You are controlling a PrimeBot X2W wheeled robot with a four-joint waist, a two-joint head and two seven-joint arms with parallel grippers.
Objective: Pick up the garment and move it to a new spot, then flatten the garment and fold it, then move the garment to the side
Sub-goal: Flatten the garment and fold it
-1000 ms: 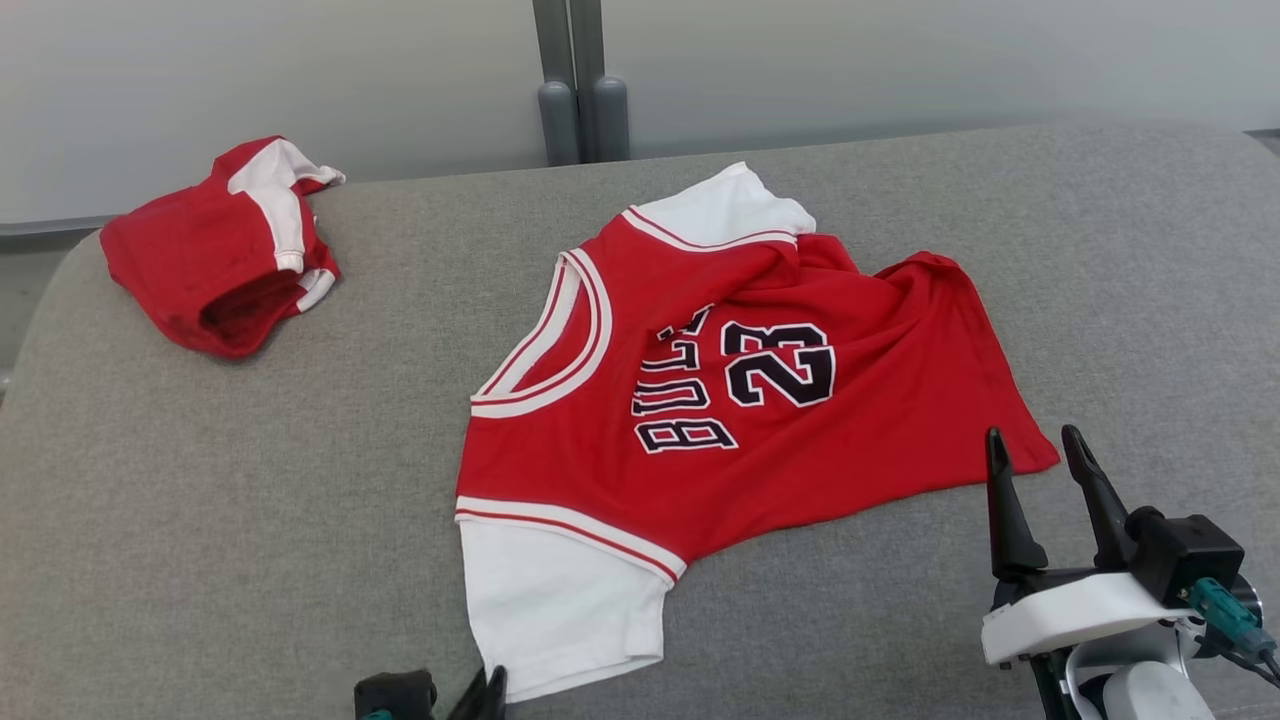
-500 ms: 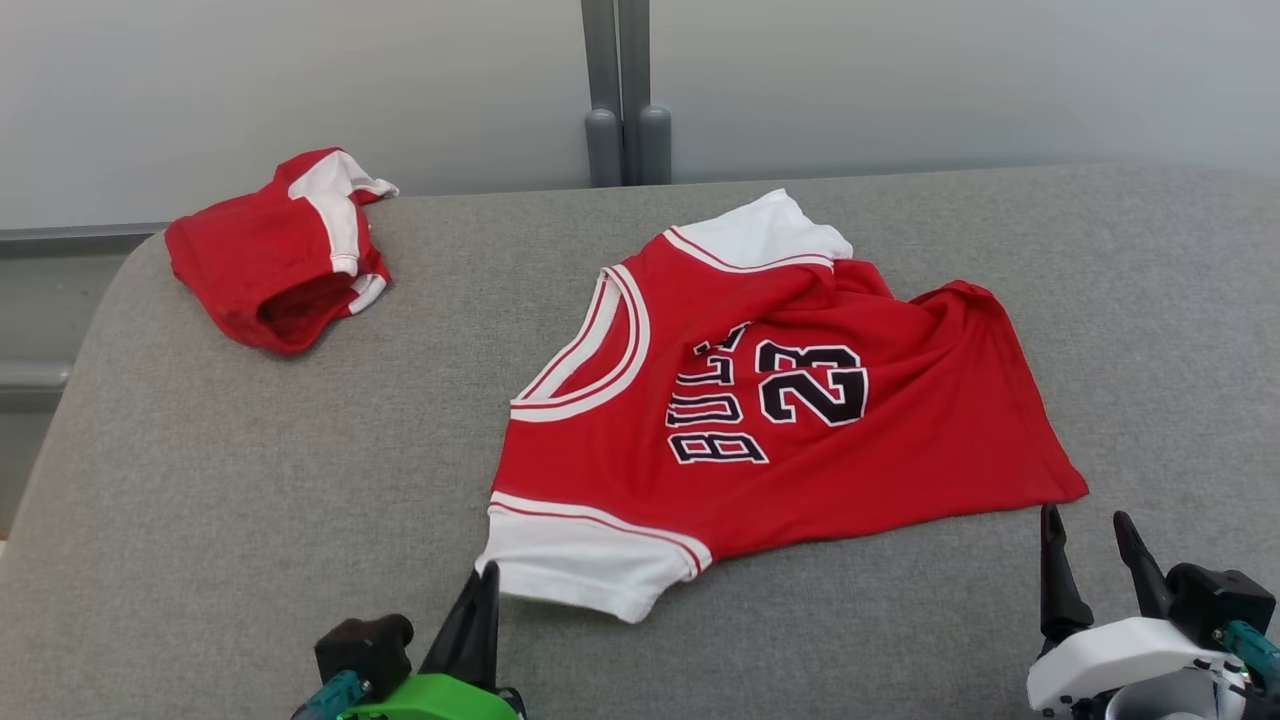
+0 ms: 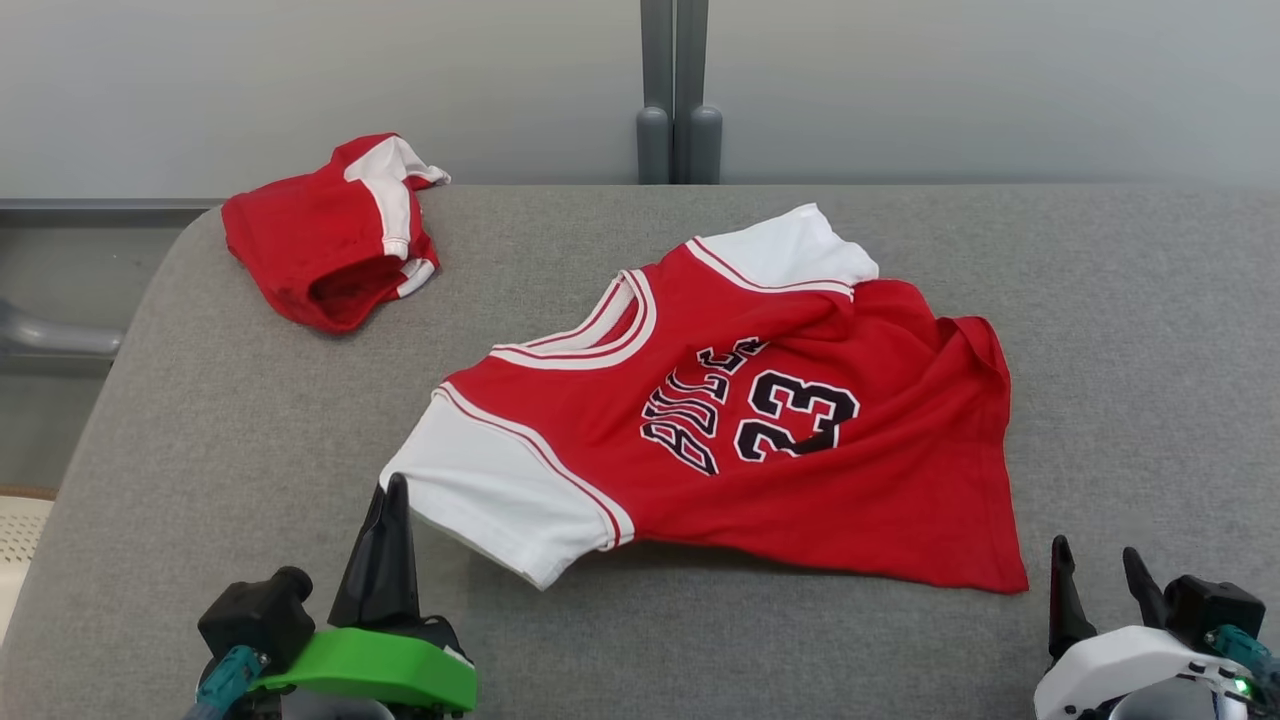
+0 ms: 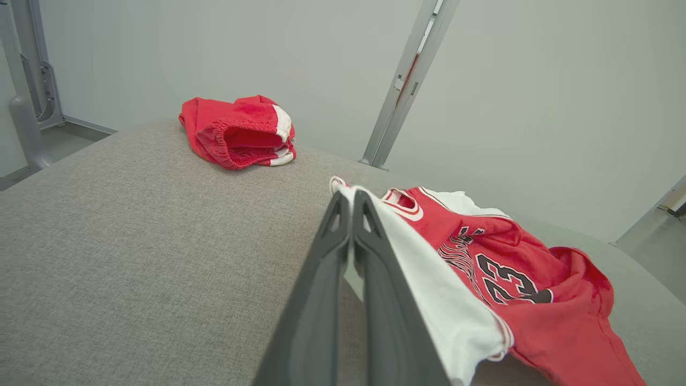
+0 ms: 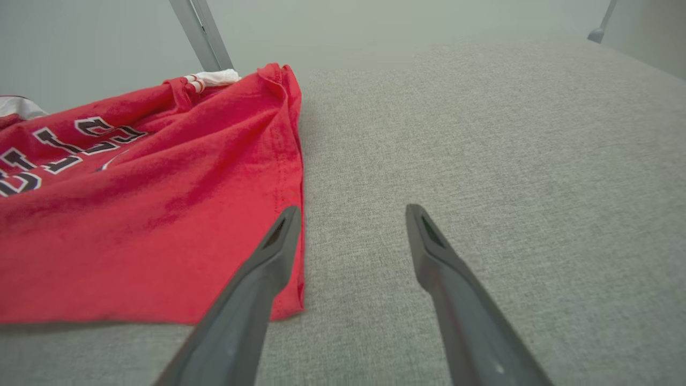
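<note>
I see my left jaws pinched shut on the white sleeve [image 3: 490, 490] of the red jersey [image 3: 850, 500], which lies spread on the grey bench [image 3: 220, 420], right jaws wide apart beside its hem corner.

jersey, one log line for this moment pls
left gripper: shut on jersey sleeve | right gripper: open, near hem corner | jersey: rumpled, unfolded | shorts: far left, apart
</note>
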